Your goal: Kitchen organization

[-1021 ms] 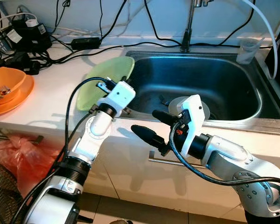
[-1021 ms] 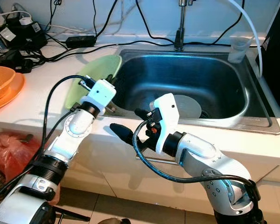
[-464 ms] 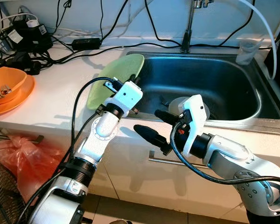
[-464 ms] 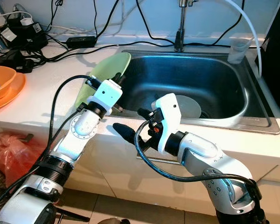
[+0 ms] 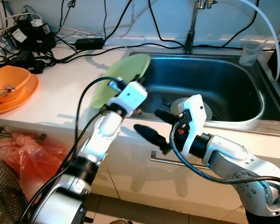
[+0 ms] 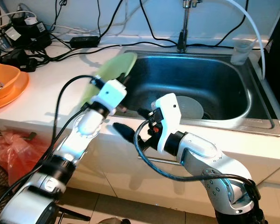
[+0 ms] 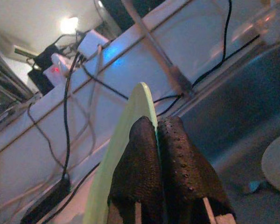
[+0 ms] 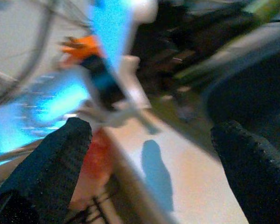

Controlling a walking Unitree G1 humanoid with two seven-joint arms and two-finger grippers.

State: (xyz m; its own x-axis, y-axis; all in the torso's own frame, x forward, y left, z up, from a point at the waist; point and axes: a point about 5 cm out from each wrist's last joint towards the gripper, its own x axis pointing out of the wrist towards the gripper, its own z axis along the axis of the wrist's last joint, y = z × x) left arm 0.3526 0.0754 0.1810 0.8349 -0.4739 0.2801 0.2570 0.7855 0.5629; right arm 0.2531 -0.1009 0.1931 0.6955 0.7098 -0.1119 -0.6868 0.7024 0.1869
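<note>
1. My right gripper [image 5: 153, 125] hangs low at frame centre, before the counter edge, fingers spread wide and empty.
2. My left gripper [image 7: 156, 154] pinches the green plate [image 5: 120, 79] on edge, mid-frame, over the sink's [image 5: 233, 116] left rim.
3. An orange bowl [image 5: 8, 81] sits far left.

White counter [image 5: 51, 100]: orange bowl [image 5: 7, 83] on orange plate [image 5: 23, 95], black cables [image 5: 60, 46], inset sink [image 5: 252, 116]
</note>
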